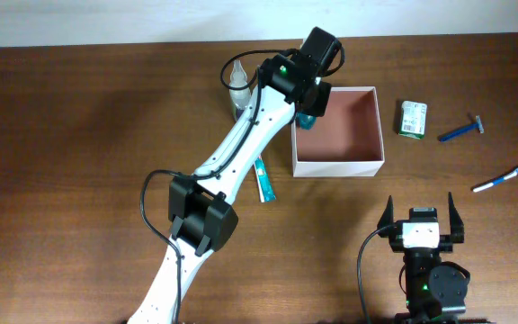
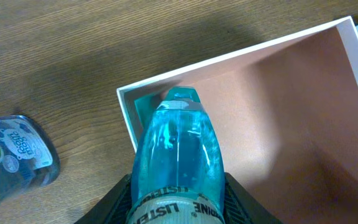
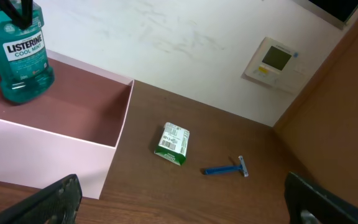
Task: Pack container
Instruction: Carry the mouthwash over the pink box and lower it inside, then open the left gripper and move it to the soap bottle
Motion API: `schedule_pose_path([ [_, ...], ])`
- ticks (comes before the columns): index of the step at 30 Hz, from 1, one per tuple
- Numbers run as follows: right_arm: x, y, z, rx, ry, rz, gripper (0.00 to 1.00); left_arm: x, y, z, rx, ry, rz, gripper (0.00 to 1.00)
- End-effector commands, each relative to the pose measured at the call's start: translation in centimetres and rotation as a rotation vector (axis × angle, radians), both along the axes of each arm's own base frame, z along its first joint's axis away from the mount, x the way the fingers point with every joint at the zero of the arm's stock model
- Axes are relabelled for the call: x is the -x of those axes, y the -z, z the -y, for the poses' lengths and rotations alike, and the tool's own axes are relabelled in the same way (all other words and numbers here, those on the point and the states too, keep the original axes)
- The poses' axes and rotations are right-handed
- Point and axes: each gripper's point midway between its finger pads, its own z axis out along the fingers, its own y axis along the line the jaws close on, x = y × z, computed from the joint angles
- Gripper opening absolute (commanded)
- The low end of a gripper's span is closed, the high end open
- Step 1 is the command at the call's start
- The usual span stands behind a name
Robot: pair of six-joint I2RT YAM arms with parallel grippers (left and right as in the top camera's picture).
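The container [image 1: 340, 167], a square shallow white-walled box with a reddish-brown inside, sits at the middle right of the table. It also shows in the left wrist view [image 2: 229, 57] and in the right wrist view [image 3: 48, 155]. My left gripper [image 1: 309, 97] is shut on a teal Listerine mouthwash bottle [image 2: 176, 149]. The bottle stands upright in the container's left corner [image 3: 17, 56], with its base at or near the floor. A bit of it shows from overhead [image 1: 307, 121]. My right gripper [image 1: 421, 212] is open and empty near the front edge [image 3: 185, 211].
A green-and-white packet [image 1: 412, 119] [image 3: 174, 144] and a blue razor [image 1: 461, 131] [image 3: 227, 168] lie right of the container. A toothbrush [image 1: 508, 176] lies further right. A teal tube [image 1: 263, 180] and a small clear bottle [image 1: 239, 90] [image 2: 17, 155] are left of the container.
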Motion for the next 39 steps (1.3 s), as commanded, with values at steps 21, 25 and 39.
schedule_pose_path([
  [21,0.0,0.3,0.0,0.000,0.007,-0.005,0.99,-0.5,-1.5,0.0,0.010,-0.007,0.044,0.62],
  [25,0.0,0.3,0.1,0.000,0.007,-0.005,0.99,-0.7,-1.9,0.1,0.009,0.012,0.061,0.63],
  [39,0.0,0.3,0.0,0.000,0.007,-0.005,0.99,-0.9,-18.7,-5.8,0.071,-0.084,0.401,0.72],
])
